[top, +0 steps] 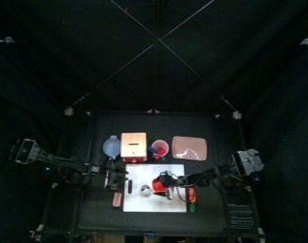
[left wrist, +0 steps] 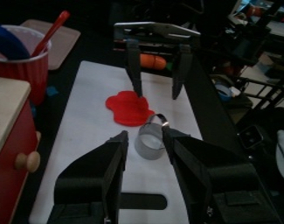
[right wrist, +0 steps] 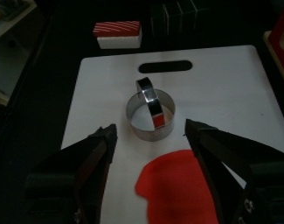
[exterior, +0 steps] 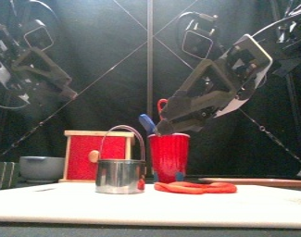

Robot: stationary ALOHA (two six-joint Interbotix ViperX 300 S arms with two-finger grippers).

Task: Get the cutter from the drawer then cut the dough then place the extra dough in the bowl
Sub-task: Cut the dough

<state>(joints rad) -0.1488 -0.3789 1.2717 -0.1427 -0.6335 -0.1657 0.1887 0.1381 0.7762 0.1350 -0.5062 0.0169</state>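
The round metal cutter (top: 142, 190) stands on the white board (top: 172, 202), its wire handle up, also seen in the front view (exterior: 119, 172). Flat red dough (top: 163, 177) lies on the board beside it, apart from the cutter (left wrist: 150, 140). My left gripper (left wrist: 155, 171) is open, high over the board's left end, with the cutter just ahead of its jaws. My right gripper (right wrist: 155, 166) is open above the dough (right wrist: 173, 177), facing the cutter (right wrist: 150, 109). Neither gripper holds anything.
Behind the board stand the blue-grey bowl (top: 112, 147), the wooden box (top: 135, 147) with its red drawer front (exterior: 97, 155), the red cup (exterior: 169, 155) with utensils, and the pink tray (top: 190, 147). A red and white toy food (right wrist: 118, 33) lies left of the board.
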